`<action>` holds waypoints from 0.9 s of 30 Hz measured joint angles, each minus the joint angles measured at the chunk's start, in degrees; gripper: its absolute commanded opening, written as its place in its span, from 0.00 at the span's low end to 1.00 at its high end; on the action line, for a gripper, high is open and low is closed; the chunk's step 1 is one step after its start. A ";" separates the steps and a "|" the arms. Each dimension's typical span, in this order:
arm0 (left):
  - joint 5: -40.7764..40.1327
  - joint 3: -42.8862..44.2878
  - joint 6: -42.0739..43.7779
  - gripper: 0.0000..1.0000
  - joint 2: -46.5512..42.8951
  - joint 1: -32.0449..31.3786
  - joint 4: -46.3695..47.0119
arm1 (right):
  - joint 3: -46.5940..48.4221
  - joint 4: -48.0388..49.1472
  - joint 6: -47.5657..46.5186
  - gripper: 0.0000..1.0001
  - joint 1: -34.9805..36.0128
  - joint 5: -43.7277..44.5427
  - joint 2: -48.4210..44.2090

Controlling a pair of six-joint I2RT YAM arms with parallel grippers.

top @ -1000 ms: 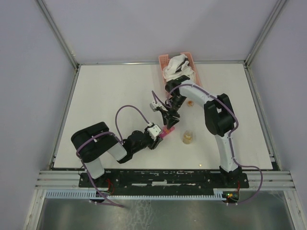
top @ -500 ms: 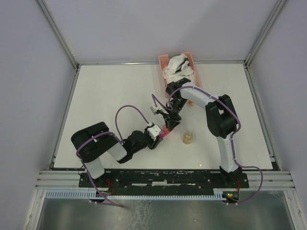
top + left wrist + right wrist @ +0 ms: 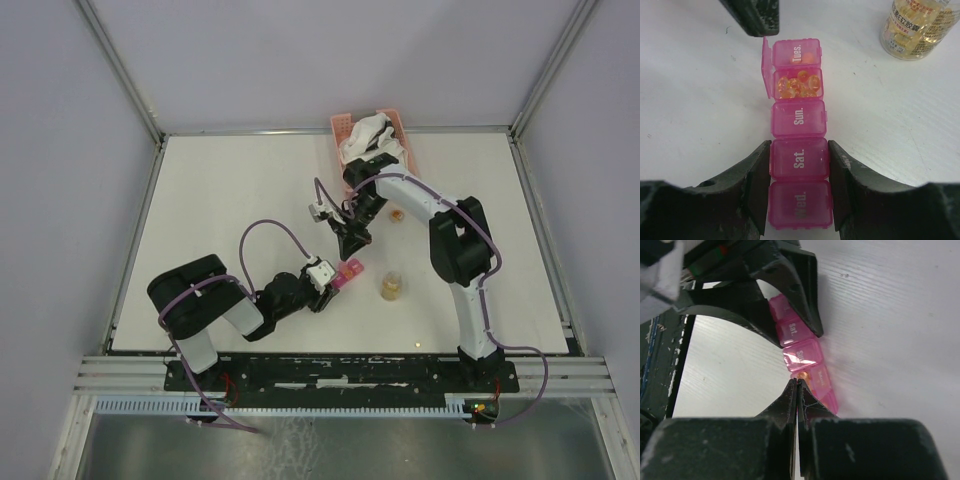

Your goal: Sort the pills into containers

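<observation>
The containers (image 3: 799,159) are a magenta strip of day-marked boxes lying on the white table. My left gripper (image 3: 799,150) is shut on the strip, its fingers (image 3: 752,185) pressed against both sides of the Sat. and Wed. boxes. One box stands open, lid hinged to the left, with orange pills (image 3: 796,85) inside. More pills fill the clear jar (image 3: 917,25) at the upper right. My right gripper (image 3: 797,381) is shut and holds nothing, its tip hovering just over the open box (image 3: 810,376). From above, the strip (image 3: 349,271) lies between the left gripper (image 3: 328,276) and the right gripper (image 3: 352,243).
The pill jar (image 3: 392,287) stands uncapped right of the strip. A small tan round thing (image 3: 397,214) lies farther back. A pink lattice basket (image 3: 405,150) with white cloth sits at the table's far edge, behind the right arm.
My right gripper has closed its jaws and drawn back a little from the strip, toward the far left. The left gripper and the strip have not moved.
</observation>
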 measured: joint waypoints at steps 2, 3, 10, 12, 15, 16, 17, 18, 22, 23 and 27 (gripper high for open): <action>0.13 -0.02 0.02 0.34 0.00 0.00 0.02 | -0.46 3.39 3.91 0.01 0.00 1.01 0.09; 0.17 -0.04 0.02 0.33 0.00 0.00 0.04 | -0.46 4.52 5.29 0.01 0.00 1.55 0.22; 0.24 -0.04 0.00 0.33 0.00 0.02 0.09 | -0.63 9.03 9.77 0.01 0.02 4.04 1.53; 0.24 -0.04 0.02 0.33 0.00 0.02 0.09 | -0.87 9.14 9.68 0.01 0.11 4.46 1.60; 0.24 -0.04 0.02 0.33 0.00 0.02 0.09 | -1.40 8.41 8.28 0.01 0.26 5.03 1.60; 0.24 -0.04 0.00 0.33 0.00 0.02 0.09 | -1.66 8.00 7.72 0.01 0.35 5.18 1.60; 0.24 -0.04 0.00 0.33 0.00 0.02 0.09 | -2.14 7.58 6.88 0.01 0.48 5.31 1.60; 0.24 -0.04 0.02 0.33 0.00 0.02 0.09 | -2.58 7.28 6.36 0.01 0.59 5.40 1.60; 0.24 -0.04 0.00 0.33 0.00 0.02 0.09 | -5.33 6.54 4.37 0.01 1.18 6.01 1.57; 0.24 -0.04 0.00 0.33 0.00 0.02 0.09 | -5.90 6.56 4.22 0.01 1.33 6.23 1.57; 0.24 -0.04 0.00 0.33 0.00 0.02 0.09 | -8.41 7.41 4.35 0.01 1.99 7.78 1.14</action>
